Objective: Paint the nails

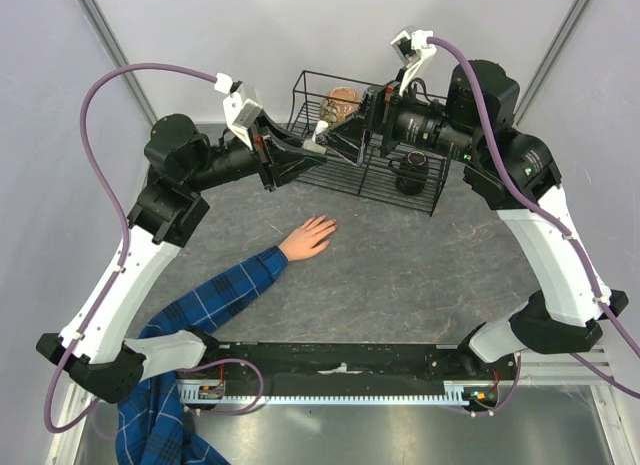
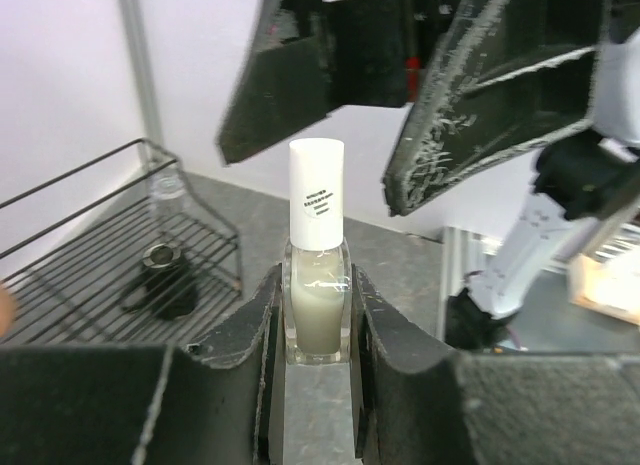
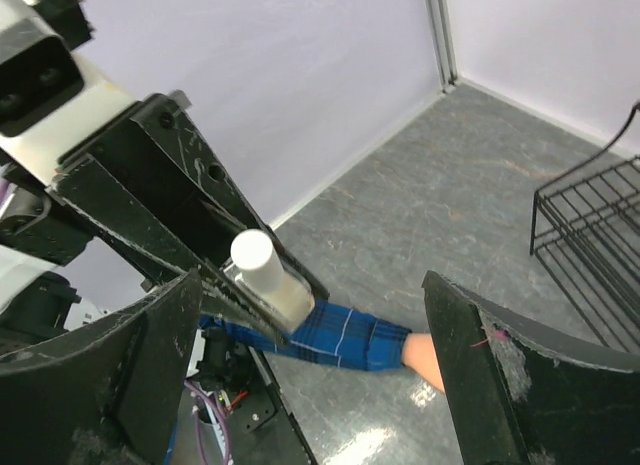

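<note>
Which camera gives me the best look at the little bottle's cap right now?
Left wrist: the white cap stands upright and whole above the left end effector clamping the bottle. Right wrist shows the cap slanted, the body mostly hidden. Top view shows only a pale speck.

One white-capped bottle (image 2: pixel 317 275); one wire rack (image 1: pixel 380 182); one black jar (image 1: pixel 412 171); one plaid-sleeved mannequin hand (image 1: pixel 308 237).

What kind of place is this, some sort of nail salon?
Probably a robotics lab bench, not a salon: two robot arms bolted to a grey table, plain walls, and a hand in a plaid sleeve lying there.
</note>
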Robot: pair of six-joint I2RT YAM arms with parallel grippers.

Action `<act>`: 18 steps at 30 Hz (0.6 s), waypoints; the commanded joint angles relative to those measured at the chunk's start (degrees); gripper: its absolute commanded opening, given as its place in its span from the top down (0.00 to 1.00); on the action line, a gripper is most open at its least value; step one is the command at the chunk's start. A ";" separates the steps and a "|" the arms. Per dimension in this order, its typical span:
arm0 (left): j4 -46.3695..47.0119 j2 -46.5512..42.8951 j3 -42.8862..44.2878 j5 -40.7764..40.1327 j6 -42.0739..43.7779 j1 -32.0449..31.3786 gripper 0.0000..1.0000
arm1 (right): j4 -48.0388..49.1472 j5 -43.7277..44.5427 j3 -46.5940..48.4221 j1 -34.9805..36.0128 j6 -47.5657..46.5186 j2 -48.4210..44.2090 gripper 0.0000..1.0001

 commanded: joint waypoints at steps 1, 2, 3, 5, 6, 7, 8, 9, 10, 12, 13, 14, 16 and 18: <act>-3.68 -1.76 -0.19 -7.42 9.05 -0.22 0.98 | -3.13 3.45 2.75 0.07 1.94 0.81 0.05; -4.29 -1.85 -0.11 -7.78 9.67 -0.31 0.98 | -3.22 3.53 3.02 0.07 2.12 1.25 0.11; -4.73 -1.76 0.07 -8.48 10.90 -0.39 0.98 | -3.22 3.53 3.28 -0.02 2.21 1.52 0.15; -6.23 -1.59 0.34 -9.36 11.87 -0.48 0.98 | -3.48 2.84 4.25 0.07 2.82 2.39 0.27; -6.67 -1.50 0.42 -10.41 12.48 -0.57 0.98 | -3.31 2.40 4.69 0.16 2.83 2.83 0.28; -7.45 -1.50 0.51 -10.94 12.49 -0.66 0.98 | -3.31 2.04 5.21 0.25 3.09 3.45 0.29; -7.81 -1.15 0.69 -11.29 12.49 -0.66 0.98 | -3.22 2.04 5.57 0.86 3.00 3.89 0.29; -8.25 -1.06 1.03 -11.65 12.66 -0.83 0.98 | -3.31 2.21 5.66 1.30 3.00 4.06 0.29; -8.69 -0.89 1.21 -11.56 14.06 -0.92 0.98 | -3.14 2.39 5.83 1.56 2.74 4.59 0.27; -8.78 -0.53 1.39 -11.48 14.16 -1.36 0.98 | -2.96 3.00 5.92 2.53 2.65 5.21 0.27; -8.87 -0.45 1.39 -11.47 14.25 -1.54 0.98 | -2.96 3.35 6.01 2.79 2.48 5.64 0.28; -8.87 -0.36 1.56 -10.86 14.07 -1.71 0.98 | -2.87 3.88 6.10 3.14 2.30 5.82 0.29; -8.78 -0.09 1.65 -9.55 13.55 -1.80 0.98 | -2.61 4.15 6.10 3.23 2.21 6.26 0.41; -8.25 -0.09 1.74 -6.91 13.11 -1.80 0.98 | -2.70 4.15 5.75 3.23 1.69 6.35 0.63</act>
